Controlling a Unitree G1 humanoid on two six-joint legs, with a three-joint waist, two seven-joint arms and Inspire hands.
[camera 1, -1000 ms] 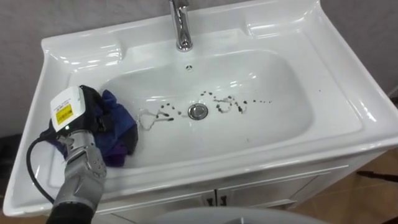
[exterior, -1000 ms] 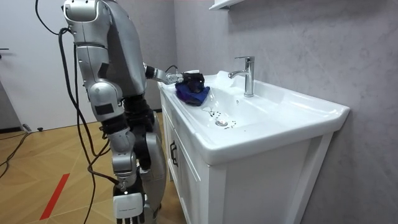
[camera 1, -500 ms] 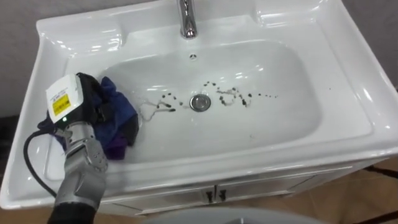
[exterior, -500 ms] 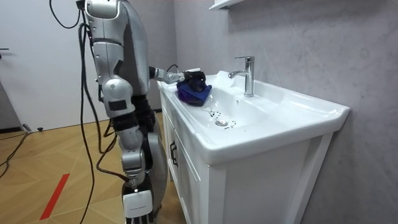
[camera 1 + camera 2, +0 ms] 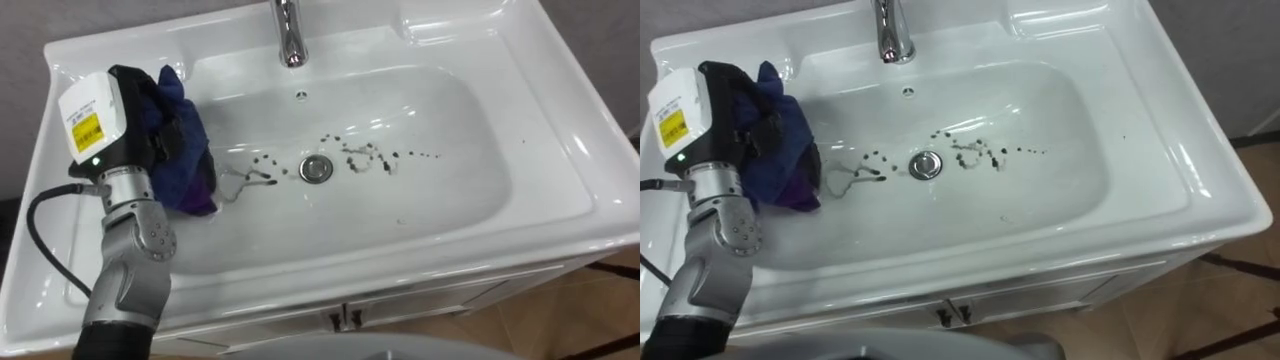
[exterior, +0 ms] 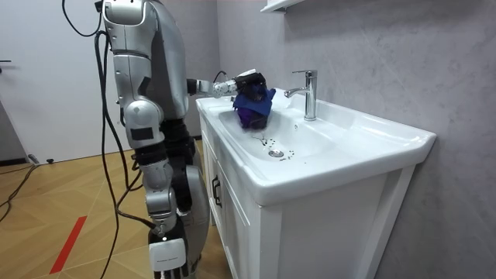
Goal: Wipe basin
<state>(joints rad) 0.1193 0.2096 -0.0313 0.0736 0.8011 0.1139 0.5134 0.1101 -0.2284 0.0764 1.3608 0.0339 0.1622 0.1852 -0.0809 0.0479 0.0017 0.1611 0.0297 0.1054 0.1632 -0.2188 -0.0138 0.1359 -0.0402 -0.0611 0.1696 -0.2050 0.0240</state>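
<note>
A chrome faucet [image 5: 288, 35] rises beyond and to the right of the robot's left hand [image 5: 150, 115], over a glossy white ceramic basin [image 5: 560, 150] set in a white cabinet [image 6: 232, 225]. Dark specks [image 5: 365, 158] lie scattered to the hand's right, on both sides of the round metal drain [image 5: 316, 168]. The left arm reaches forward from the near rim, with the hand raised above the bowl's left slope. Its fingers are curled into a crumpled dark blue cloth [image 5: 185, 155], which bunches against the palm and hangs just below.
</note>
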